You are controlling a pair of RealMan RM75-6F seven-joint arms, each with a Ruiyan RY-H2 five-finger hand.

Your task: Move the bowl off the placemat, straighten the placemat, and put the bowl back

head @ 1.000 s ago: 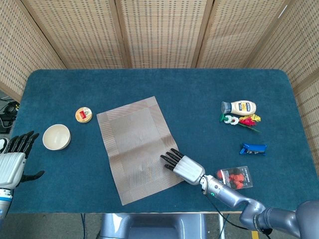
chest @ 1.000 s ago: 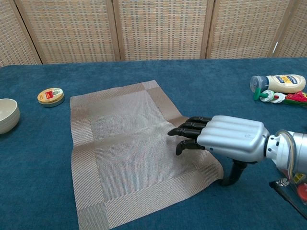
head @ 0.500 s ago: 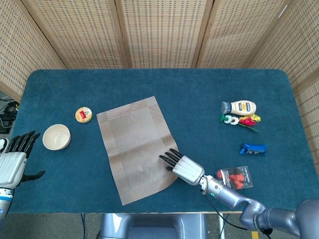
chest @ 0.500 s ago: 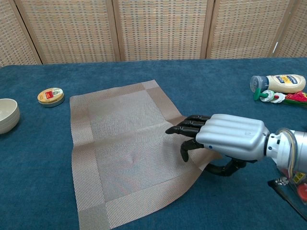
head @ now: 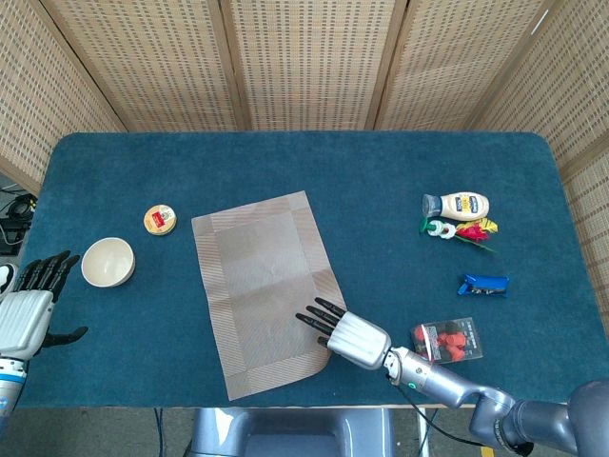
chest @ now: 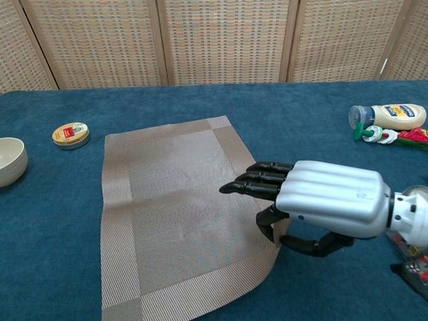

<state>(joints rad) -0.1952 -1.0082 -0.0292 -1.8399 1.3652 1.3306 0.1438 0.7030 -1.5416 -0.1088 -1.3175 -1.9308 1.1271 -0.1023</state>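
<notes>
The tan woven placemat (head: 257, 286) (chest: 167, 214) lies on the blue table, tilted only slightly, with its near end by the front edge. My right hand (head: 347, 333) (chest: 321, 200) is at the mat's near right edge. Its fingers lie on top and the thumb curls under, pinching the edge, which is lifted a little. The cream bowl (head: 107, 262) (chest: 10, 160) stands upright on the cloth left of the mat, apart from it. My left hand (head: 27, 309) hovers at the front left corner with fingers spread, holding nothing.
A small round tin (head: 159, 220) (chest: 70, 134) sits between the bowl and the mat's far corner. At the right are a mayonnaise bottle (head: 457, 205) (chest: 391, 116), small colourful items beside it, a blue clip (head: 483, 285) and a red packet (head: 445, 340).
My right hand took hold of the mat's right edge and drew it toward the front, turning the mat to a squarer lie. The bowl and left hand stayed put.
</notes>
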